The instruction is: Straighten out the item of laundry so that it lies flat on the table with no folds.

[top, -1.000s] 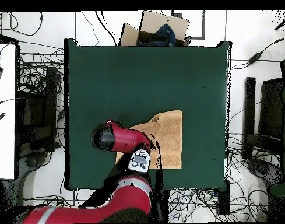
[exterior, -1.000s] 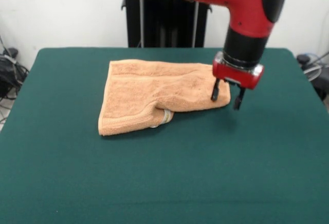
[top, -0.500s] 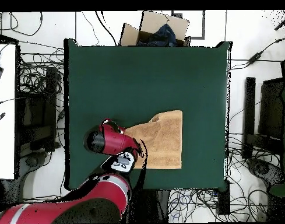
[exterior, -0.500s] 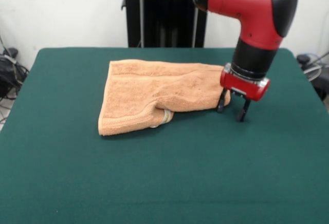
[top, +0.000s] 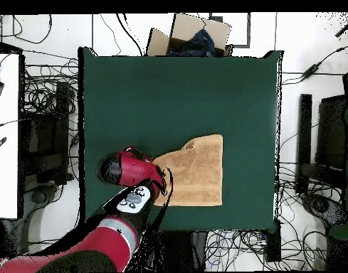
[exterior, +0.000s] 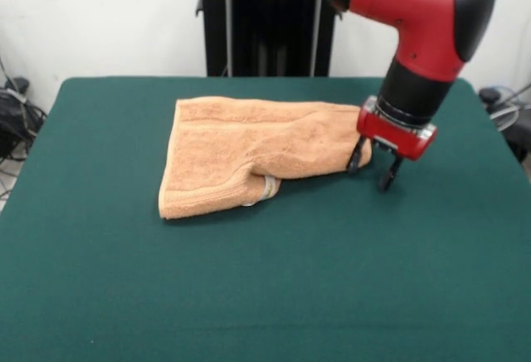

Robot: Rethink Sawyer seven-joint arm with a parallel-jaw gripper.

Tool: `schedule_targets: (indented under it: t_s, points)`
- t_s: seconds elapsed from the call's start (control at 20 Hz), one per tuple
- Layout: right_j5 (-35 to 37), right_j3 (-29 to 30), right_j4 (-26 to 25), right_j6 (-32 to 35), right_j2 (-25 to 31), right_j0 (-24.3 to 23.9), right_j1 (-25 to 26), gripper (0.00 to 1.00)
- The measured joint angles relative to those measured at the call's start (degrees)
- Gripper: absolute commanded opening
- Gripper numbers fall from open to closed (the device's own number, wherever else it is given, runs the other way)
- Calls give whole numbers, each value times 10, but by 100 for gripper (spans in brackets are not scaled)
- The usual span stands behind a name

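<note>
Front view shows the peach-orange towel [exterior: 249, 150] lying on the green table [exterior: 265, 279], toward the pedestal side of its middle, and it is not flat: one part is folded over, so the cloth forms a broad block at the picture's left with a hemmed border along the near edge, and a narrower strip running from that block to the picture's right. Where the strip meets the block, a small pale loop or tag [exterior: 270, 187] shows at the towel's near edge. The red and black arm [exterior: 423, 13] comes down at the right end of that strip, and the gripper [exterior: 370, 169] hangs low over the table with its two dark fingers spread apart. One finger [exterior: 355, 156] is at the towel's right tip, touching or just over the corner; the other stands just beyond the towel, above bare felt. Nothing is pinched between them. Seen from overhead, the towel [top: 198, 170] lies in the lower half of the table [top: 176, 92], its long straight edge toward the picture's right, while the arm's red wrist [top: 130, 170] covers the towel's left end. A cardboard box [top: 191, 35] sits beyond the table's top edge, away from the towel.
</note>
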Motion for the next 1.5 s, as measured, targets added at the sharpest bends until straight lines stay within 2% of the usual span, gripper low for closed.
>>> schedule_targets:
  t_s: [0.4,0.55,1.0,1.5]
  points:
    - [175,-45,0,0,-84,57,40,100]
    - [205,-59,0,0,-106,67,55,100]
    - [215,-84,0,0,-148,94,99,100]
    - [215,-86,0,0,-178,113,121,100]
